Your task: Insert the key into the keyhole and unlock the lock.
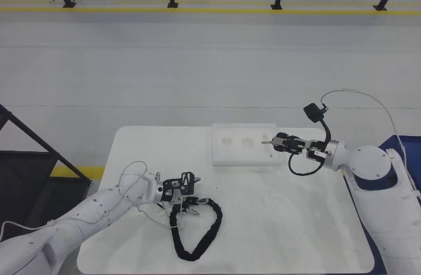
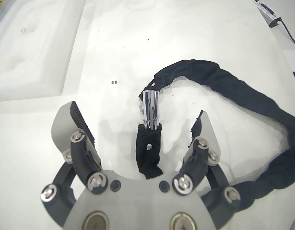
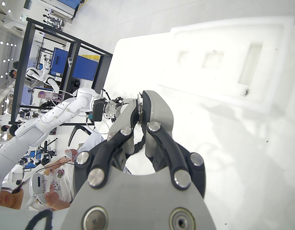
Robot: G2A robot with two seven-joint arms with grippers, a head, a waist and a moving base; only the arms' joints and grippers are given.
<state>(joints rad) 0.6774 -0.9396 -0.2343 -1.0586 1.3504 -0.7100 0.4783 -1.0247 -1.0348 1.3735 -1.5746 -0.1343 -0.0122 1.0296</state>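
One white table (image 1: 299, 227) was seen, with two arms over it.

One chain lock (image 1: 196, 240) in a black fabric sleeve lay in a loop on the near-left part of the table. Its two sleeve ends were joined by one chrome lock cylinder (image 2: 150, 110). Two small rivets were counted on the sleeve, one at each end by the cylinder.

The left gripper (image 2: 137, 115) was held low over that joint with its fingers spread wide. The cylinder and one sleeve end lay between the two pads, with a gap on each side and neither pad touching.

The right gripper (image 3: 140, 106) was pinched together on one key (image 1: 266, 142). The key's metal head was squeezed between the pads and its tip stuck out toward the foam. It was held above the right end of the foam tray, well apart from the lock.

One white foam tray (image 1: 244, 155) sat at the back middle of the table. Three recesses were counted in it: two squarish and one long. One small ring (image 3: 214, 51) lay in the middle recess.

One silver-grey power brick (image 2: 267, 10) with a cable was seen beyond the table edge.
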